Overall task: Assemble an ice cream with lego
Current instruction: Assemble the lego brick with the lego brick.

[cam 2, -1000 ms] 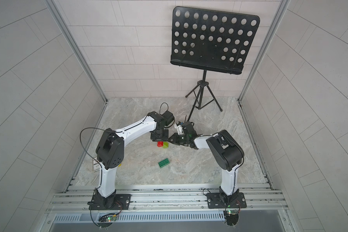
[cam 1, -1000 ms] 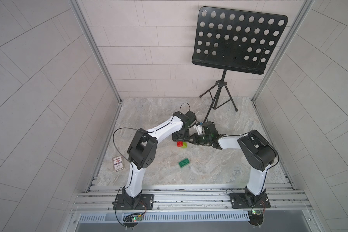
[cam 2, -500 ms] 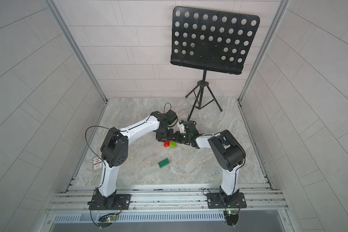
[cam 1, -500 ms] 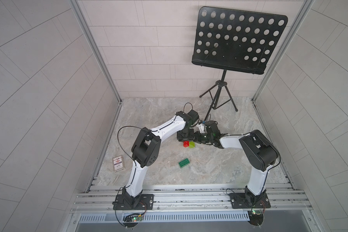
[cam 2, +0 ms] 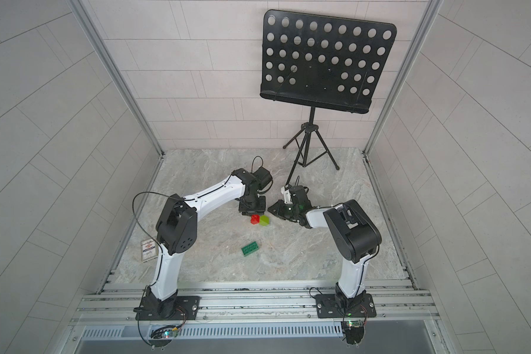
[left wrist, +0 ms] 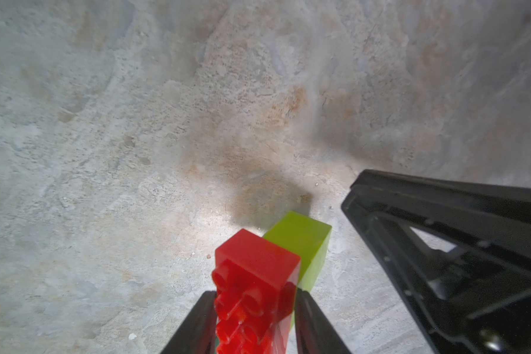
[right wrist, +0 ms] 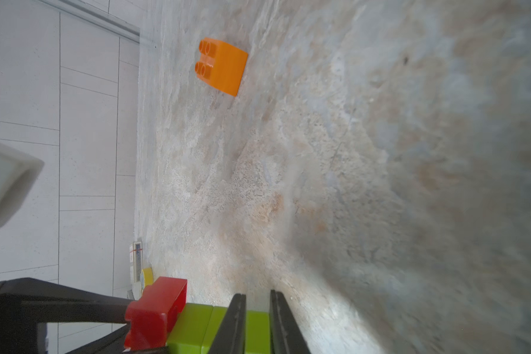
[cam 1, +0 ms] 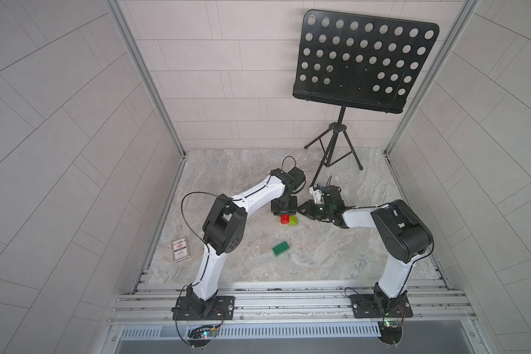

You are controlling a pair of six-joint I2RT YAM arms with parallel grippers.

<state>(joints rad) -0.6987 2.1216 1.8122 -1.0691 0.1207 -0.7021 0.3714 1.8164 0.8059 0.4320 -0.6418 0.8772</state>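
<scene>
1. Left gripper [left wrist: 254,295]: fingers [left wrist: 196,325] drawn in close on the red brick [left wrist: 258,263], one pressed to each side face. The brick's studs face the wrist camera.
2. Right gripper [right wrist: 256,294]: fingers [right wrist: 236,321] a narrow slot apart, with lime showing in the slot. Cannot tell whether they are clamping or only flanking. In the left wrist view a sliver of table [left wrist: 328,211] shows between this gripper's tip and the lime.
3. Stack [cam 1: 285,219] [cam 2: 255,219]: the red brick is joined to the lime bricks [right wrist: 193,328], and the seam between the two lime ones is visible. In both top views it sits near mid-table, between the two grippers.
4. Brick count:
   - Red: 1.
   - Lime: 2.
   - Green brick [cam 1: 280,248]: 1, flat on the table with studs up, well apart from the stack on the side nearer the arm bases.
   - Orange brick [right wrist: 224,67]: 1, alone on the table, seen only in the right wrist view.
5. Other items:
   - Yellow piece [right wrist: 147,275]: 1, on the table, inward of the card pack.
   - Card pack [cam 1: 180,249]: 1, at the table's left edge.
   - Music stand [cam 1: 362,61]: 1, at the back.
</scene>
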